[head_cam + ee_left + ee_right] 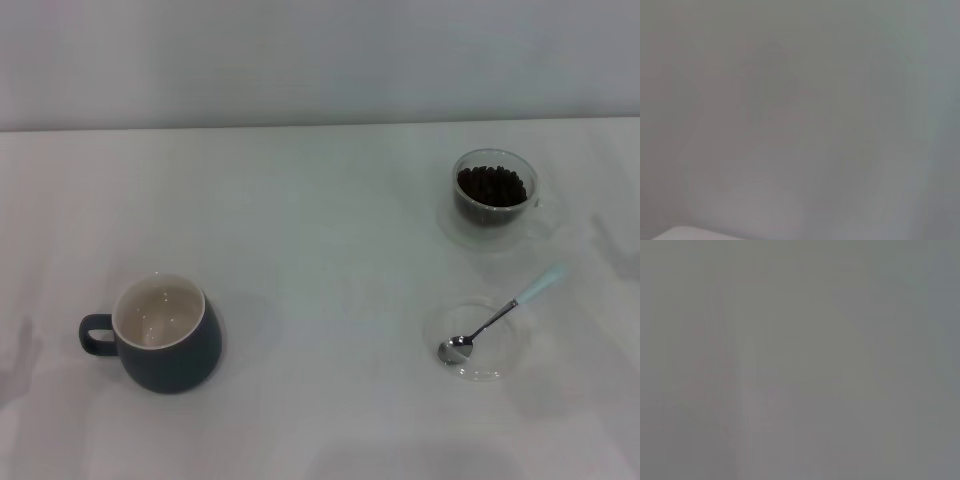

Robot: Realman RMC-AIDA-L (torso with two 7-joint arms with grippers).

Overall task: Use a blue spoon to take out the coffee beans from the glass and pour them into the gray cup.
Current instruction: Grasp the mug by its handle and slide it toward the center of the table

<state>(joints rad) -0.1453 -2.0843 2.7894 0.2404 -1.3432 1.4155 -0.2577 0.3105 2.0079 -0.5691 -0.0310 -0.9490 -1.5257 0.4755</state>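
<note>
1 gray cup (165,335), 1 blue spoon (497,318), 1 glass (494,197) w/ coffee beans (491,186).

White table (320,250) bears gray cup (165,340), glass (493,200), clear dish (478,340).

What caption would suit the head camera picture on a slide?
Coffee beans wait in the glass, blue spoon on a clear dish, gray cup empty; no arms in sight.

No legible text, labels, brands, numbers or signs anywhere.
</note>
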